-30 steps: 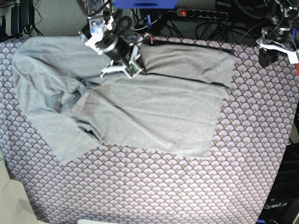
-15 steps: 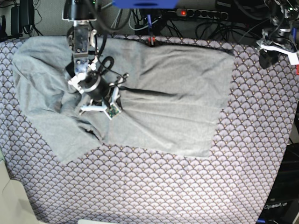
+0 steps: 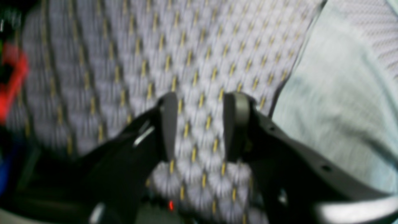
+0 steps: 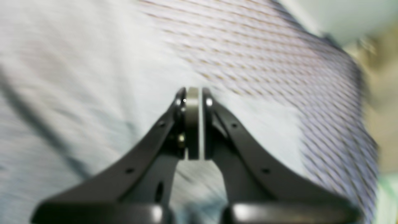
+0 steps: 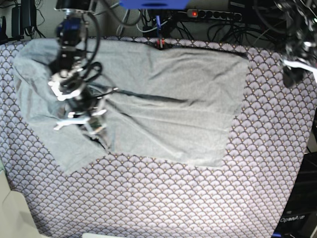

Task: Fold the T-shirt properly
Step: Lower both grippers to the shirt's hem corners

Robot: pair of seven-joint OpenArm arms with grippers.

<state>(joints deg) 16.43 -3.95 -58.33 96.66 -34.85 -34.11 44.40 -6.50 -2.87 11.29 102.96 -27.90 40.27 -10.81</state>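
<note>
The T-shirt (image 5: 163, 106) was spread with its long axis running left to right across the scallop-patterned cloth (image 5: 163, 198) in the base view, one straight edge facing the view's right and the crumpled, bunched part lying at the left. Its fabric was seen as thin, soft, light heather-grey, plain, with a long dark crease drawn across the middle and loose folds at the lower left. The cloth under it was purple-grey with small repeated scallops and yellowish marks.

The right gripper (image 4: 193, 93) was seen over the shirt's left part, its black fingers pressed together, nothing visibly pinched between them. The left gripper (image 3: 202, 102) was held apart, well off the shirt's right edge, over bare patterned cloth, with a clear gap and nothing between its pads (image 3: 169, 124). Both wrist views were blurred.
</note>
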